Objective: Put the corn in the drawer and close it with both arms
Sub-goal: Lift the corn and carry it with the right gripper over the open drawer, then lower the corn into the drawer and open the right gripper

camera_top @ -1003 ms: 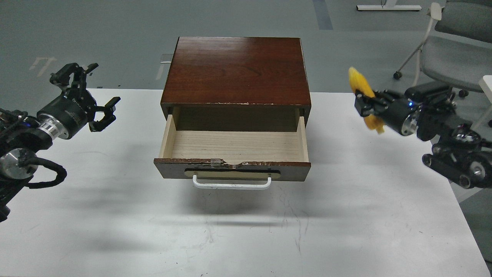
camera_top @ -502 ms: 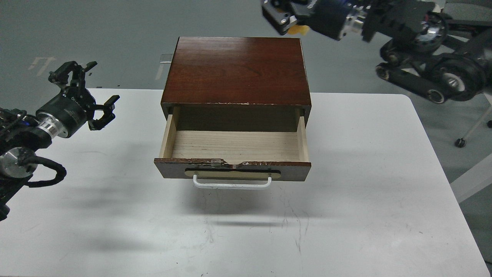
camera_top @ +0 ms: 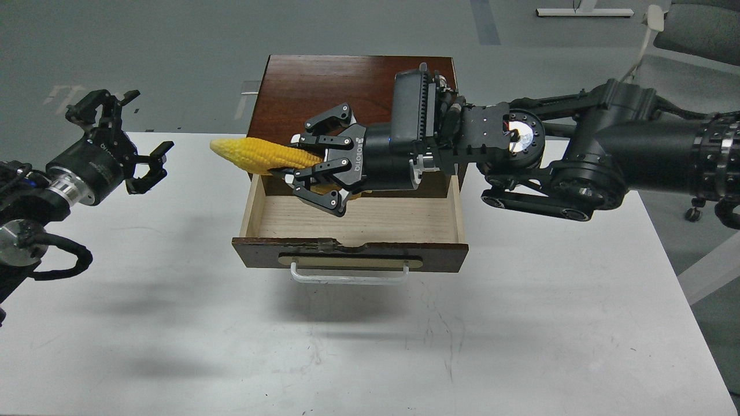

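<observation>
The dark brown drawer [camera_top: 350, 255] stands pulled open at the table's middle, its pale wood inside bare, its white bar handle [camera_top: 348, 277] facing me. My right gripper [camera_top: 315, 159] reaches in from the right, above the drawer's back left part, shut on the yellow corn [camera_top: 260, 155]. The cob lies level and its pointed end sticks out left, past the drawer's left wall. My left gripper [camera_top: 124, 138] hangs open and empty over the table's far left edge, well apart from the drawer.
The brown cabinet [camera_top: 324, 81] that holds the drawer sits at the back of the white table [camera_top: 370, 346]. A grey chair [camera_top: 694, 29] stands on the floor at the back right.
My right arm has risen and swung in from the table's right side to over the open drawer, carrying the corn. The left gripper has drifted slightly left.
</observation>
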Robot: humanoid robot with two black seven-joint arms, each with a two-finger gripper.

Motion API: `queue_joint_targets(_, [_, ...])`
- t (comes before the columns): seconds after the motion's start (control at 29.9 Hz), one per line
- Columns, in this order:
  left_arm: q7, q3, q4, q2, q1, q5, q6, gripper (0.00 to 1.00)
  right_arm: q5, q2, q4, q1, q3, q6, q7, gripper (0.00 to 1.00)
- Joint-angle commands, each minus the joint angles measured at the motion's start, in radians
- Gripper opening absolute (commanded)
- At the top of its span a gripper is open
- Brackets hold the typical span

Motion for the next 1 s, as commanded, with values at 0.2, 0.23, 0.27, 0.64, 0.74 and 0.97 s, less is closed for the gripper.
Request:
queue_joint_targets(0.2, [-0.001, 0.001, 0.003, 0.001, 0.002, 0.0, 0.0, 0.98, 0.0, 0.019, -0.061, -0.014, -0.056, 0.0, 0.029, 0.0])
queue_joint_targets(0.23, [-0.001, 0.001, 0.003, 0.001, 0.002, 0.0, 0.0, 0.98, 0.0, 0.018, -0.079, -0.015, -0.075, 0.0, 0.044, 0.0])
queue_joint_targets(0.27, [-0.001, 0.001, 0.003, 0.001, 0.002, 0.0, 0.0, 0.98, 0.0, 0.018, -0.087, -0.017, -0.085, 0.0, 0.05, 0.0])
queue_joint_targets(0.64, [0.0, 0.002, 0.006, 0.001, 0.003, 0.0, 0.009, 0.98, 0.002, 0.009, -0.112, -0.061, -0.102, 0.0, 0.085, 0.9])
queue_joint_targets(0.74, [0.0, 0.004, 0.008, 0.001, 0.003, 0.0, 0.009, 0.98, 0.002, 0.006, -0.124, -0.063, -0.102, 0.0, 0.085, 0.95])
queue_joint_targets(0.97, [0.0, 0.004, 0.011, 0.003, 0.003, 0.0, 0.011, 0.98, 0.003, 0.004, -0.136, -0.072, -0.103, 0.0, 0.085, 0.97])
